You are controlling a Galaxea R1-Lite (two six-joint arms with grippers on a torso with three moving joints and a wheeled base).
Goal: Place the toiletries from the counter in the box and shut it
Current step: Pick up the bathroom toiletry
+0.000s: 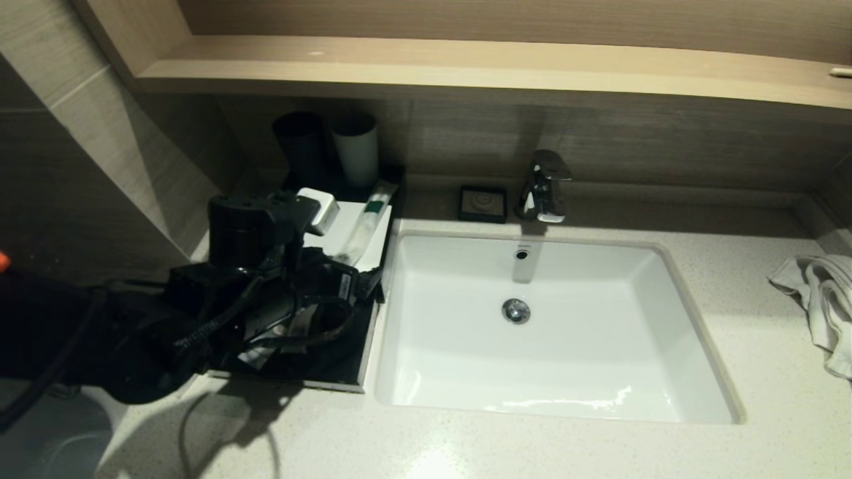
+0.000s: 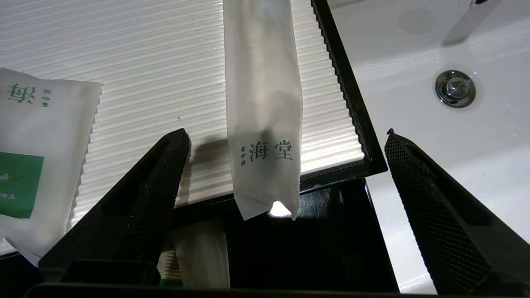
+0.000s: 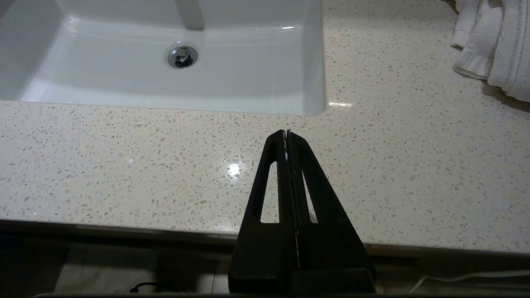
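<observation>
A long white packet (image 2: 263, 124) with green characters lies on the white ribbed surface of a black-framed box (image 2: 352, 111); its near end overhangs the frame onto a glossy black tray (image 2: 314, 244). It also shows in the head view (image 1: 367, 219). My left gripper (image 2: 285, 134) is open, its fingers to either side of the packet's near end without touching it. A flat white sachet (image 2: 37, 157) with a green patch lies on the same ribbed surface. My left arm (image 1: 266, 286) covers much of the tray. My right gripper (image 3: 286, 133) is shut and empty over the counter's front edge.
The white sink (image 1: 665, 319) lies right of the tray, with a chrome tap (image 1: 544, 186) and a black soap dish (image 1: 482, 203) behind. A black cup (image 1: 303, 146) and a white cup (image 1: 356, 153) stand behind the box. A white towel (image 1: 822, 299) lies far right.
</observation>
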